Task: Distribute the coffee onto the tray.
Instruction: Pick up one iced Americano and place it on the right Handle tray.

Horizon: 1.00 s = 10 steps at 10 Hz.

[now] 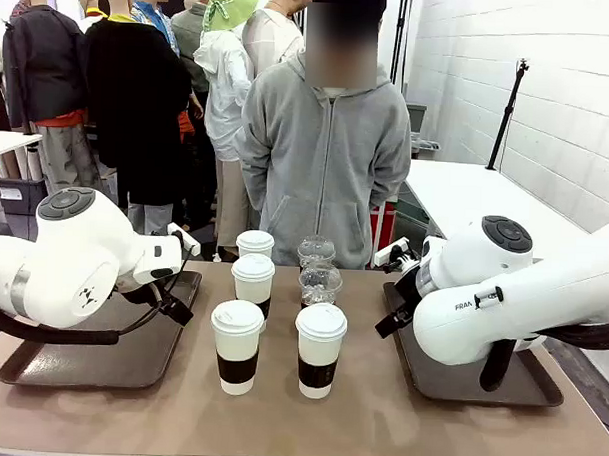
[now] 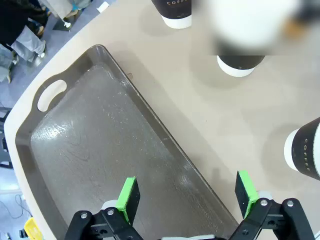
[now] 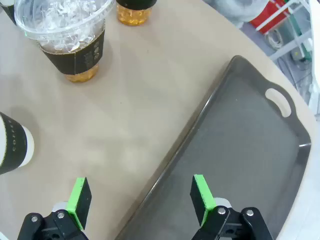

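Four white lidded paper coffee cups with brown sleeves stand mid-table: two in front (image 1: pixel 236 346) (image 1: pixel 320 349) and two behind (image 1: pixel 253 281) (image 1: pixel 255 244). Two clear dome-lidded cups (image 1: pixel 319 286) (image 1: pixel 316 251) stand beside the rear ones. My left gripper (image 2: pixel 187 196) is open and empty, hovering over the inner rim of the left tray (image 2: pixel 75 145), with a paper cup (image 2: pixel 305 152) off to one side. My right gripper (image 3: pixel 141 199) is open and empty above the inner edge of the right tray (image 3: pixel 240 150); an iced clear cup (image 3: pixel 67 35) and a paper cup (image 3: pixel 12 145) lie beyond it.
Both dark trays (image 1: pixel 39 369) (image 1: pixel 539 391) are bare, one at each end of the tan table. A person in a grey hoodie (image 1: pixel 327 159) stands at the far side behind the cups. A white table (image 1: pixel 486 194) stands at the back right.
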Motion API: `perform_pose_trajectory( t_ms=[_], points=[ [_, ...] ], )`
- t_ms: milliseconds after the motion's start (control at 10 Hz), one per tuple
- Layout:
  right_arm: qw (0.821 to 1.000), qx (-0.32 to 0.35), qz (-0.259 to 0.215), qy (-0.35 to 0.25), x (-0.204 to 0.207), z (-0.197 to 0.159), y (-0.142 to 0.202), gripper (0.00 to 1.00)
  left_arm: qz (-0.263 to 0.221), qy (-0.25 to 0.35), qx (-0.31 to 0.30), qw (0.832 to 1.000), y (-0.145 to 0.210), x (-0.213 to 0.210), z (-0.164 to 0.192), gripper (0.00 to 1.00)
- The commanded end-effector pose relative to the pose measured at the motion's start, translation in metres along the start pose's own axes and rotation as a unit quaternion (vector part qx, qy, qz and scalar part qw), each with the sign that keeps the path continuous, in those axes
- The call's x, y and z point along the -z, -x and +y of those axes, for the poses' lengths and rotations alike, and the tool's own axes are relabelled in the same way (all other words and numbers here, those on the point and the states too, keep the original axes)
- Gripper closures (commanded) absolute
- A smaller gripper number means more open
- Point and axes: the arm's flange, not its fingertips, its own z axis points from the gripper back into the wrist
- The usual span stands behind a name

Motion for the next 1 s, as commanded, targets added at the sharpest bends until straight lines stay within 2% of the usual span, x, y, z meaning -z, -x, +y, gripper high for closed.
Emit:
perform_pose_trajectory(
  t_ms=[0,900],
  points=[
    [1.0,0.0,0.0,0.0,0.0,0.0,0.0,0.0,0.0,0.0,0.0,1.0,0.0,-0.0001,0.0,0.0],
    [1.0,0.0,0.0,0.0,0.0,0.0,0.0,0.0,0.0,0.0,0.0,1.0,0.0,-0.0001,0.0,0.0]
  ],
)
